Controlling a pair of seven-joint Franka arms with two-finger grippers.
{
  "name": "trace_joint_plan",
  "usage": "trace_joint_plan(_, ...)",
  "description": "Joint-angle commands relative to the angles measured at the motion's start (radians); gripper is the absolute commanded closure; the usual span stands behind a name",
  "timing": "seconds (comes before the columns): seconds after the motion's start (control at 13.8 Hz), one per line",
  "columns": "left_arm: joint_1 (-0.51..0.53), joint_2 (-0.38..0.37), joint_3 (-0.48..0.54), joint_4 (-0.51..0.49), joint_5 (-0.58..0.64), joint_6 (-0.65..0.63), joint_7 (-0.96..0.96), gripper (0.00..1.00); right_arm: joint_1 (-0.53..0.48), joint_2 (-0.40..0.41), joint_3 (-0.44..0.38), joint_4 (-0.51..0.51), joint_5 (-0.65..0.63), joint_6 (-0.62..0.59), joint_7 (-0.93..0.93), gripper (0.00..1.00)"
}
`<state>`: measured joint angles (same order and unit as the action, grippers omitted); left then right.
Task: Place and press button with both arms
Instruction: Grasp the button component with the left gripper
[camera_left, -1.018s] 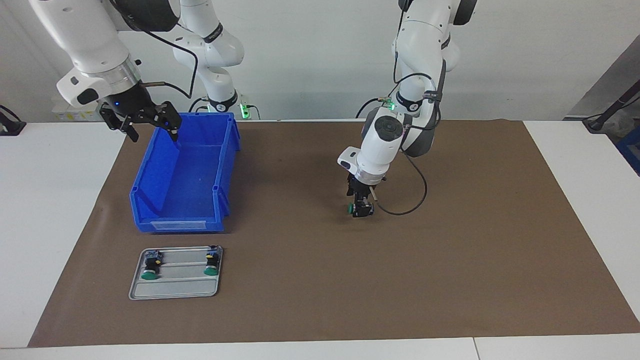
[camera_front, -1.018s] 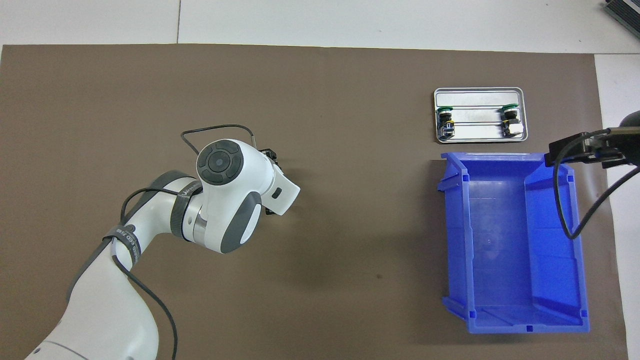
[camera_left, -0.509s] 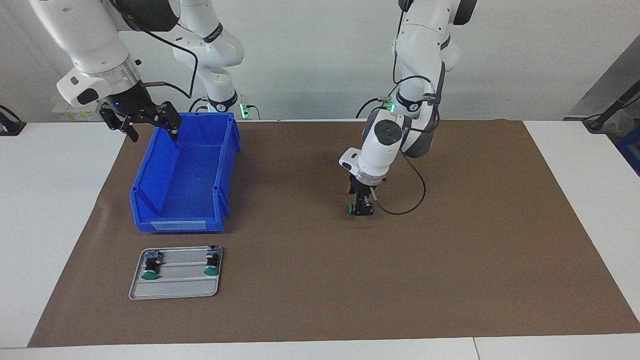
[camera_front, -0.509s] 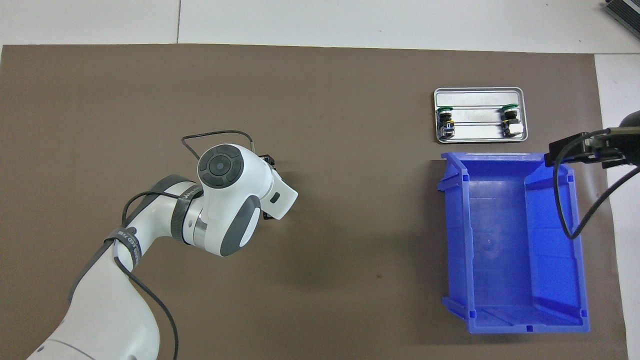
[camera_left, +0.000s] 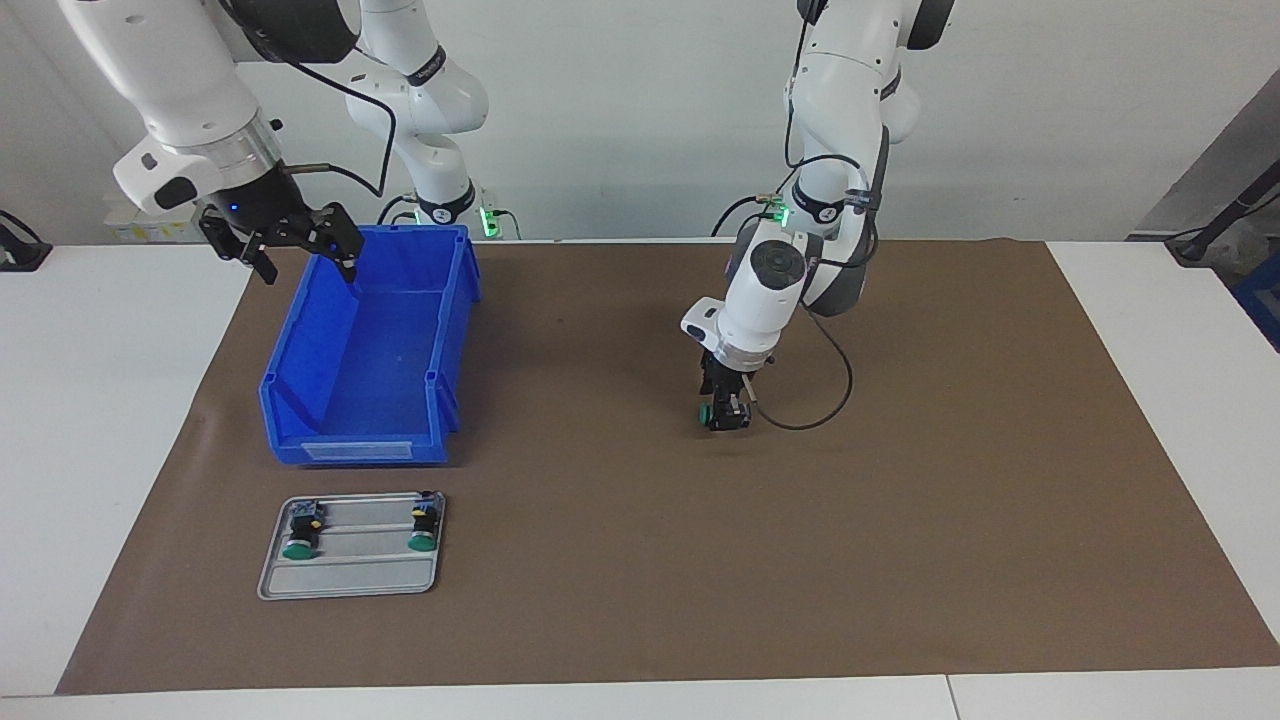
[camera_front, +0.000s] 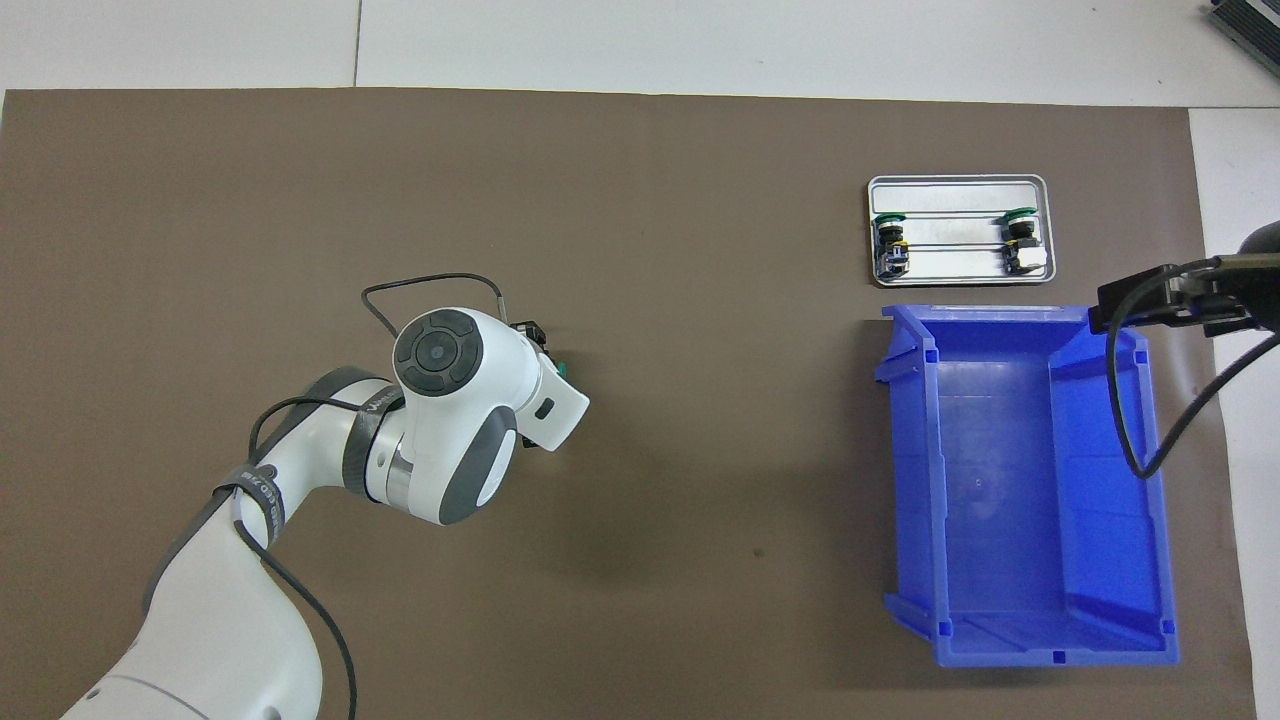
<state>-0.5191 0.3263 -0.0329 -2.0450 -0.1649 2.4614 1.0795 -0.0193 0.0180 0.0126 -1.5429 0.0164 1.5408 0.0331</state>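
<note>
My left gripper (camera_left: 723, 411) hangs just over the brown mat (camera_left: 900, 520) near the table's middle, closing on a button (camera_left: 709, 414). The button lies sideways, its green cap pointing toward the right arm's end. In the overhead view the left wrist hides nearly all of it, and only a sliver of the green cap (camera_front: 557, 367) shows. My right gripper (camera_left: 300, 262) is open and empty, up in the air over the corner of the blue bin (camera_left: 300, 350) farthest from the robots. Two more buttons (camera_left: 300, 537) (camera_left: 423, 529) lie on a small metal tray (camera_left: 350, 580).
The blue bin (camera_front: 1020, 480) stands empty at the right arm's end of the mat. The metal tray (camera_front: 957, 188) lies just past the bin, farther from the robots. A black cable (camera_left: 825, 400) loops from the left wrist down beside the button between the left fingers.
The left wrist has tilted and drawn back a little toward the robots while its gripper stays low around the button. The right arm has not moved.
</note>
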Motion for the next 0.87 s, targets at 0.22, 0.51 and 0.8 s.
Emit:
trace_joint_plan(0.22,-0.013,-0.015,0.014,-0.034,-0.008,0.050,0.028,0.39,-0.010,-0.026,0.007,-0.028,0.014,0.007,-0.025,0.00)
trace_joint_plan(0.51,-0.013,-0.013,0.016,-0.027,-0.008,0.050,0.037,0.54,-0.010,-0.026,0.007,-0.028,0.014,0.007,-0.024,0.00)
trace_joint_plan(0.8,-0.012,-0.012,0.018,-0.026,-0.004,0.050,0.040,0.71,-0.010,-0.026,0.007,-0.028,0.014,0.007,-0.024,0.00)
